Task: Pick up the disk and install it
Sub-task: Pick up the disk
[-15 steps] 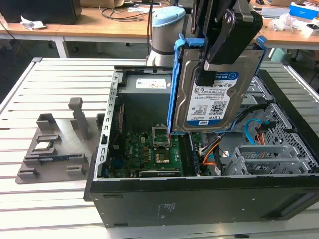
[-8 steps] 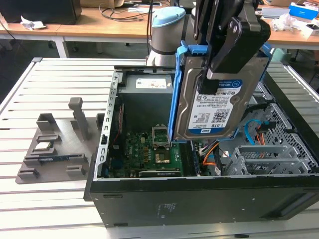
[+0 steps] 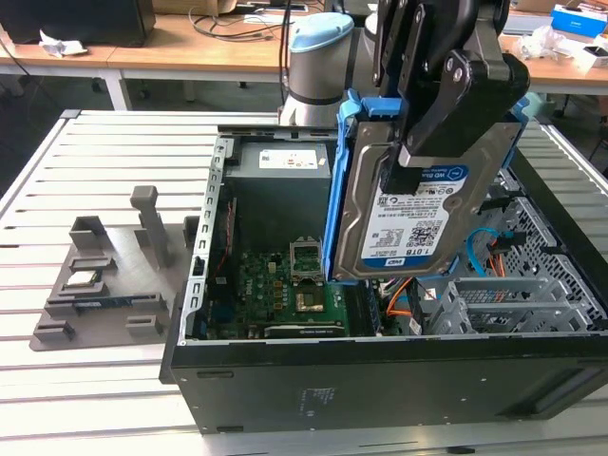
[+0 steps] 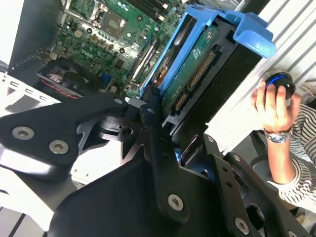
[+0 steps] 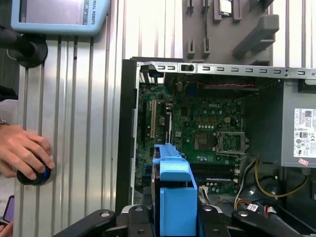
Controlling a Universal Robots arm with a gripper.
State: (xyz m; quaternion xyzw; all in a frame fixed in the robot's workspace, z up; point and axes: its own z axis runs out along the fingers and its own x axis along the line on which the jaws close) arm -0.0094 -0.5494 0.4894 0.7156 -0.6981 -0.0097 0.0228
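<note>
**Fingers (image 3: pixel 407 173) clamped on the disk (image 3: pixel 418 228): lifted, not yet installed**

The disk hangs on edge above the open computer case (image 3: pixel 380 385), over the motherboard (image 3: pixel 275 285), seated in no bay. A person's hand (image 5: pixel 22 152) rests on a round controller (image 5: pixel 35 177).

A big silver table (image 3: pixel 95 142) with long grooves fills most of the exterior view, and it looks pale and bright. Behind it, from ten to two o'clock, stand wooden desks (image 3: pixel 209 59) with a white leg (image 3: pixel 116 90). A black box (image 3: pixel 81 19) sits at eleven o'clock, tangled cables (image 3: pixel 228 21) at twelve and a blue box (image 3: pixel 578 19) at one. The floor (image 3: pixel 47 100) under the desks is dark grey.
</note>
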